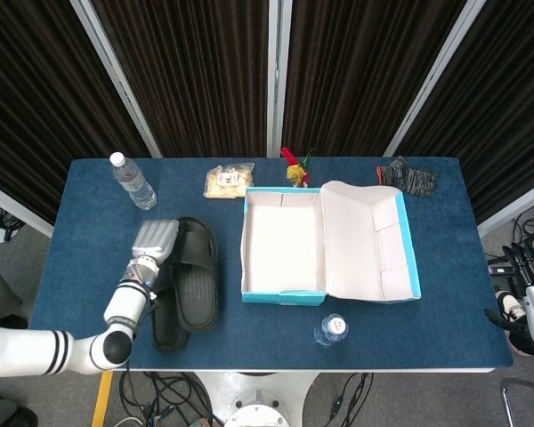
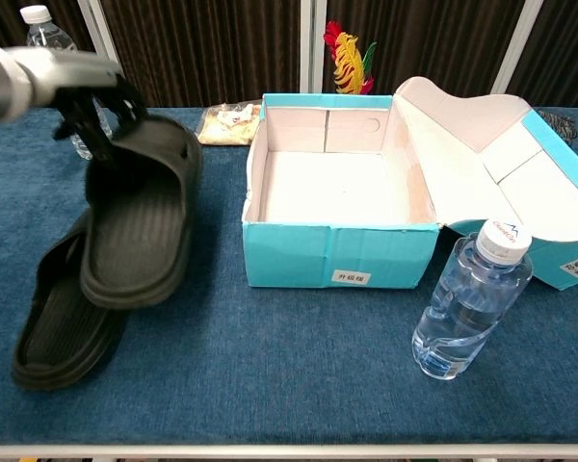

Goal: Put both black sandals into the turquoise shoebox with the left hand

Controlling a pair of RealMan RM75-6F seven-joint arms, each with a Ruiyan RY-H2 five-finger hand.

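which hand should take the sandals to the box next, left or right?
Left. The left hand already holds one black sandal lifted beside the turquoise shoebox, which is open. The right hand is in view.

The shoebox [image 1: 283, 249] is located at the centre of the bench [image 1: 98, 231], with its lid [image 1: 369, 240] laid open to the right. One sandal is held above the bench by the left hand [image 1: 153, 240], left of the shoebox. One bottle [image 1: 132, 181] is placed at the upper left of the frame. A second bottle [image 2: 470, 298] is positioned in front of the shoebox, lower right. A snack bag [image 1: 229, 181] and a glove [image 1: 407, 176] are located along the far edge.
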